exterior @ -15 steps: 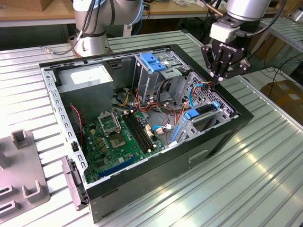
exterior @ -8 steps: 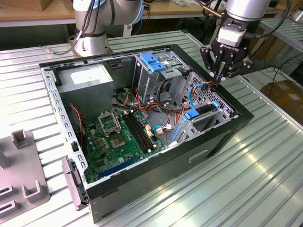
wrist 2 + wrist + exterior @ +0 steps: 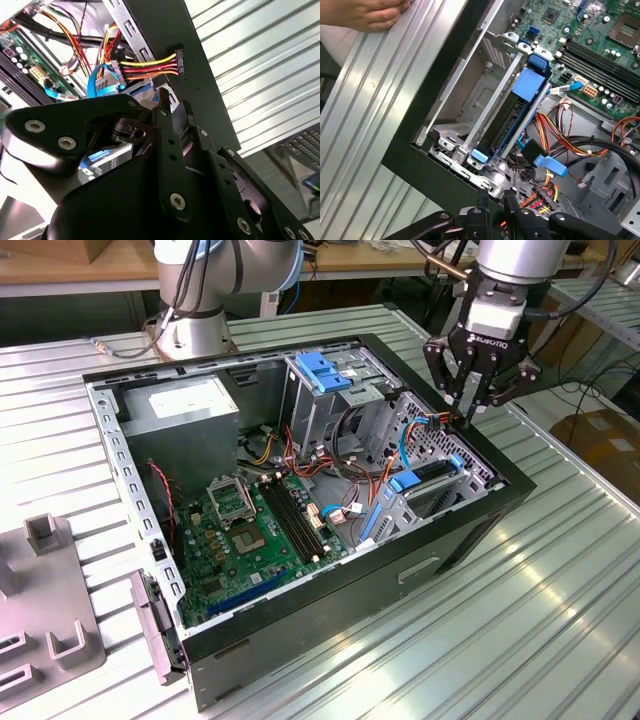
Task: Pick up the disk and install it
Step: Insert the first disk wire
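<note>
Claw: it hangs over the black rim of the computer case, midway along the side on the exterior view's right. In both wrist views the tips are a little apart and grip nothing.

Disk: it stands on edge in the low bay just inside the case's right-hand corner, with its blue rail along the upper side. In the first wrist view its dark body sits between the bay's metal bars. I can't tell whether it has clicked fully home.

Power plug: a yellow, red and black wire bundle ends in a plug draped over the case wall, just beside the claw tips.

Snag risk: to my eye this is the biggest worry. Any sideways or downward move could hook those wires or the blue flat cable and drag them against the disk.

Rim risk: the tips are so close to the case edge that a slightly misjudged descent would likely land on sheet metal rather than in the bay.

Seating risk: if the rail is only partly in, a push off its centre could jam it crooked.

Hand: a person's hand rests on the ribbed counter by the case, well apart from the claw but within the arm's sweep. I'd want it kept back.
</note>
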Tool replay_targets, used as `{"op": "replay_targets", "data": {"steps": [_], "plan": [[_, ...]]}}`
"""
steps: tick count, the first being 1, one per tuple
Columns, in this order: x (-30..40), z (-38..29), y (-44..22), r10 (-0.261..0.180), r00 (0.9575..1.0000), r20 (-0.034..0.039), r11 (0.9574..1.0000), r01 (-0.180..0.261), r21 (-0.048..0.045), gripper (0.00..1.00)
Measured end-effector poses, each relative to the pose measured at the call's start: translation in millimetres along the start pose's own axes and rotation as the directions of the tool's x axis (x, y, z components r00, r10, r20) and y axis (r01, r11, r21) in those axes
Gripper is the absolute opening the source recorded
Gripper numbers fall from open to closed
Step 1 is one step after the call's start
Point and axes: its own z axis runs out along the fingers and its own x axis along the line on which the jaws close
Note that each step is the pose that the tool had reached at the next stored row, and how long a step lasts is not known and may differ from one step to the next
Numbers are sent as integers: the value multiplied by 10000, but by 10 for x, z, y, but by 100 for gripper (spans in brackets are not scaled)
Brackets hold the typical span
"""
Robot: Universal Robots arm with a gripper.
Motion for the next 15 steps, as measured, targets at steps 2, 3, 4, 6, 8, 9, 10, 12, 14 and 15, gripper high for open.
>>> {"op": "replay_targets", "data": {"steps": [2, 3, 4, 6, 8, 9, 10, 12, 14, 15], "plan": [[0, 0, 0, -405, 9989, -255, 9992, 403, -86, 28], [0, 0, 0, -498, 9984, -281, 9987, 495, -86, 34], [0, -1, 2, -509, 9983, -289, 9987, 507, -78, 34], [-1, 0, 1, -845, 9960, -297, 9964, 846, 1, 34], [0, 0, 0, -1406, 9896, -307, 9899, 1410, 112, 34], [0, 0, 1, -1749, 9841, -316, 9843, 1756, 180, 34], [-1, 1, 0, -2205, 9748, -331, 9748, 2214, 272, 34], [0, 2, 0, -2566, 9659, -347, 9656, 2578, 344, 34], [-1, 4, -4, -3062, 9513, -373, 9505, 3076, 444, 34], [-3, 5, -6, -3164, 9479, -378, 9469, 3180, 465, 34]]}}
